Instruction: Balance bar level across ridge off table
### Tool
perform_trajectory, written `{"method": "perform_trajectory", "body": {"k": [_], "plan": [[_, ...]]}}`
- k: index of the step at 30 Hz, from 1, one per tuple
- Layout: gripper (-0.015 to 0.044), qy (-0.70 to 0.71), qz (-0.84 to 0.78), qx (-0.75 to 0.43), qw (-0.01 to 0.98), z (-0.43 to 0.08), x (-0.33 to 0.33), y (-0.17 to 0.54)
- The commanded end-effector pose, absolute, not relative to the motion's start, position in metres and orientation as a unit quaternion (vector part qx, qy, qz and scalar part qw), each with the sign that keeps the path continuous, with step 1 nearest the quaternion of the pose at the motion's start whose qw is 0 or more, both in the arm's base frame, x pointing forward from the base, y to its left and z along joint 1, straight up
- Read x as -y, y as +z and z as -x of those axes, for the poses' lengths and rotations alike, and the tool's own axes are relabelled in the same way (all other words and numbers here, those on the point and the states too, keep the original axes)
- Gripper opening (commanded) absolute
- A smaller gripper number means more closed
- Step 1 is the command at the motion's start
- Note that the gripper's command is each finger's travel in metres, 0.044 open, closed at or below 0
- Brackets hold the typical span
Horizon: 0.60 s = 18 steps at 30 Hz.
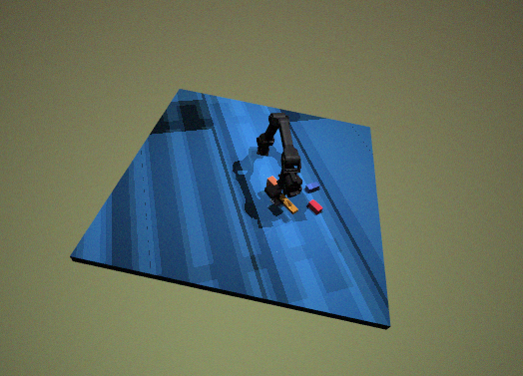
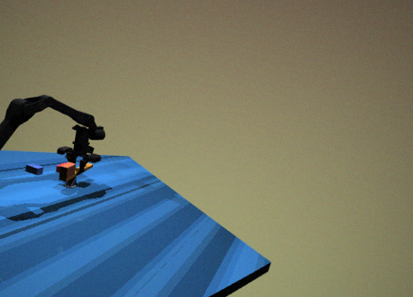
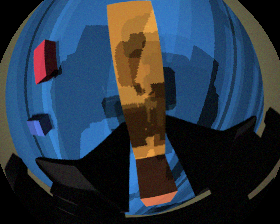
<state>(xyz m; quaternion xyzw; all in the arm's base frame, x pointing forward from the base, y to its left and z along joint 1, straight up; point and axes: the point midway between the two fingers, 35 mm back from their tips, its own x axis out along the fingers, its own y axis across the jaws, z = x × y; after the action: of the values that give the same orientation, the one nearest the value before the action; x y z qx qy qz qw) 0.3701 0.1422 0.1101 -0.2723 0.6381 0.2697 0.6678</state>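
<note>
The bar (image 1: 289,204) (image 2: 89,166) (image 3: 138,65) is long and yellow-orange, with an orange-red block (image 1: 271,181) (image 2: 67,172) (image 3: 158,199) at one end. My gripper (image 1: 280,197) (image 2: 77,172) (image 3: 145,123) is shut on the bar between its two ends, with one finger on each side. In the exterior view the bar looks raised off the table. A small grey shape (image 2: 70,184) shows low under the bar there, perhaps the ridge; whether the bar touches it I cannot tell. The ridge is hidden in the wrist view.
A red block (image 1: 315,206) (image 3: 45,62) and a blue block (image 1: 312,187) (image 2: 35,169) (image 3: 40,124) lie on the blue striped table (image 1: 170,232) (image 2: 130,239) to one side of the bar. The arm's shadow falls across the table.
</note>
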Motion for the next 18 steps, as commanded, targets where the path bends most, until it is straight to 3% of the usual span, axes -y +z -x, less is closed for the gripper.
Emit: {"method": "perform_trajectory", "body": {"k": [1,18], "plan": [[0.0000,0.271,0.271,-0.638,0.668,-0.3697,-0.1424,0.1089],[0.0000,0.271,0.271,-0.638,0.668,-0.3697,-0.1424,0.1075]]}}
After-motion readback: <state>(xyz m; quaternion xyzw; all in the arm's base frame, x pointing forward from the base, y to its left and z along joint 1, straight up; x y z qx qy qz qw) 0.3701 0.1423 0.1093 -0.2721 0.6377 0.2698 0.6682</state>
